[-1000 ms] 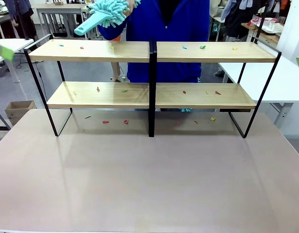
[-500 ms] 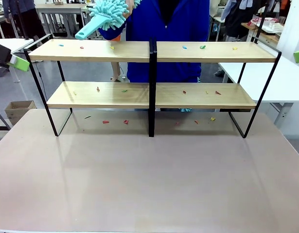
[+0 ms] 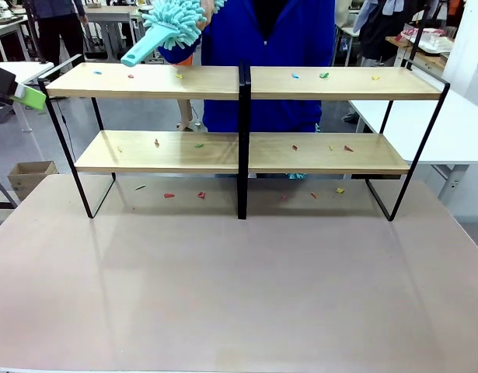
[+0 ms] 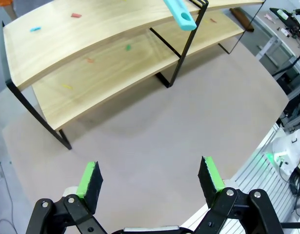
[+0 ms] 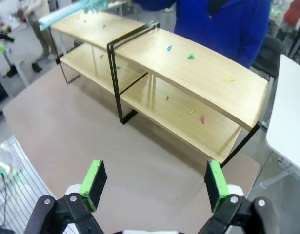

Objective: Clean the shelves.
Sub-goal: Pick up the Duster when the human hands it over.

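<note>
Nearest, left gripper [image 4: 149,168]: jaws spread wide, holding nothing.
Right gripper [image 5: 154,170]: likewise wide, nothing between its pads.
Table [image 3: 239,287]: pinkish top.
Shelves [image 3: 161,151]: standing along the table's far edge, coloured scraps [image 3: 323,75] on the boards.
Duster [image 3: 172,19]: turquoise, above the top-left board, before the person [image 3: 270,70].
</note>
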`<state>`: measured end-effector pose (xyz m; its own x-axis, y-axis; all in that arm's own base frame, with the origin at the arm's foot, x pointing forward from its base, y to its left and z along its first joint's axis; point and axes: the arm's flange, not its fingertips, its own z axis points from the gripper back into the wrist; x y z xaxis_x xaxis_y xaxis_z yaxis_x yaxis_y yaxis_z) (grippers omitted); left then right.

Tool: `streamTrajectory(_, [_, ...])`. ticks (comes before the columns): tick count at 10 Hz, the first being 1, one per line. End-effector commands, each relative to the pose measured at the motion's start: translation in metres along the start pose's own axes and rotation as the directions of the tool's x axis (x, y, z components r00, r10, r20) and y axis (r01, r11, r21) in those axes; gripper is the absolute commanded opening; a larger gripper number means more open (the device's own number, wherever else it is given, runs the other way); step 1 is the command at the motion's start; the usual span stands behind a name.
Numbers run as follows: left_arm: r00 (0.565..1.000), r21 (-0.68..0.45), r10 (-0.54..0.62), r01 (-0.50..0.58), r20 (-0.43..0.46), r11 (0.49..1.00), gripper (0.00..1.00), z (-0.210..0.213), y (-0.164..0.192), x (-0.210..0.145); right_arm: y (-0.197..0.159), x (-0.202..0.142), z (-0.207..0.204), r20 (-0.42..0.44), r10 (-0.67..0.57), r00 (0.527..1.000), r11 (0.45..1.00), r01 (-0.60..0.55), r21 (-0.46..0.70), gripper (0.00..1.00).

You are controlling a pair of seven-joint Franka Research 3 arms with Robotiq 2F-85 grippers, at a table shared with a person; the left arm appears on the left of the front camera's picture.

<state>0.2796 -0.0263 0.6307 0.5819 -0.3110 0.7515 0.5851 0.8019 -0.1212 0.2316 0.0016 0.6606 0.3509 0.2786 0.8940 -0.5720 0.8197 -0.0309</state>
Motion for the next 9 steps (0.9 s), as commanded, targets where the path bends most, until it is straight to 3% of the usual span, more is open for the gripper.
streamTrajectory(1, [1.0,-0.006,0.004,-0.004,0.018,1.0,1.0,-0.0053,0.0063,0.0094,0.0071,0.0021,-0.0057,0.048,-0.06,0.997,0.998,0.061,-0.009,1.0])
streamTrajectory(6, [0.999,0.002,0.03,-0.03,0.034,1.0,1.0,-0.0065,-0.0019,0.0018,0.0079,-0.0041,-0.0057,0.027,-0.046,0.999,0.999,0.046,0.004,1.0])
streamTrajectory(9, [0.983,0.018,0.064,-0.068,0.174,0.998,1.0,0.0006,0.0017,0.0109,0.0067,-0.0015,-0.0104,0.015,-0.049,0.999,0.999,0.049,0.007,1.0])
